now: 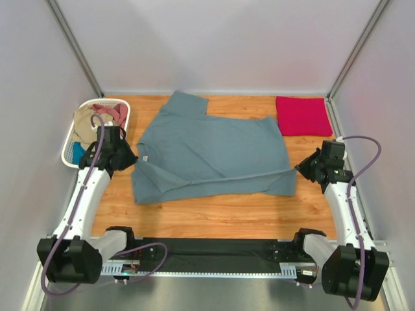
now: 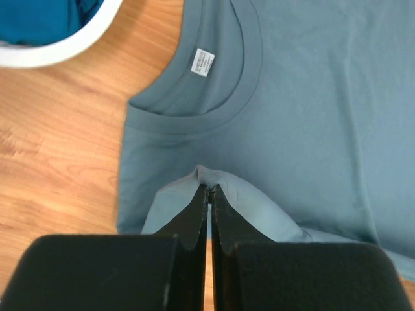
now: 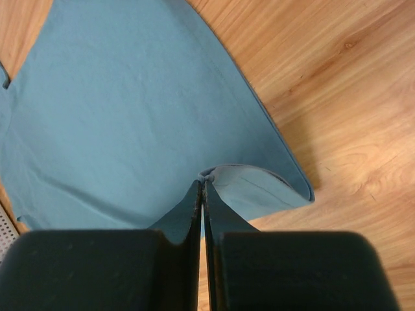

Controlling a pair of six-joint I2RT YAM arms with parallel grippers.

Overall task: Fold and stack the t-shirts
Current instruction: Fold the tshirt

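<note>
Grey-blue t-shirt point(image 1: 214, 152) cloth clamped in left gripper point(image 2: 208, 189) and right gripper point(image 3: 202, 184) — white neck label point(image 2: 202, 62) only at left wrist

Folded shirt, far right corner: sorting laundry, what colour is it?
The folded shirt is crimson-pink; top external view.

spread shirt point(image 1: 214, 152) central, basket point(image 1: 67, 150) at left, folded shirt point(image 1: 303, 115) far right

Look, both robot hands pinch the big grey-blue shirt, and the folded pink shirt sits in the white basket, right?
Nearly. The left gripper and right gripper pinch the grey-blue shirt, but the folded pink shirt lies on the table, far right corner, not in the basket. The top view shows it.
</note>
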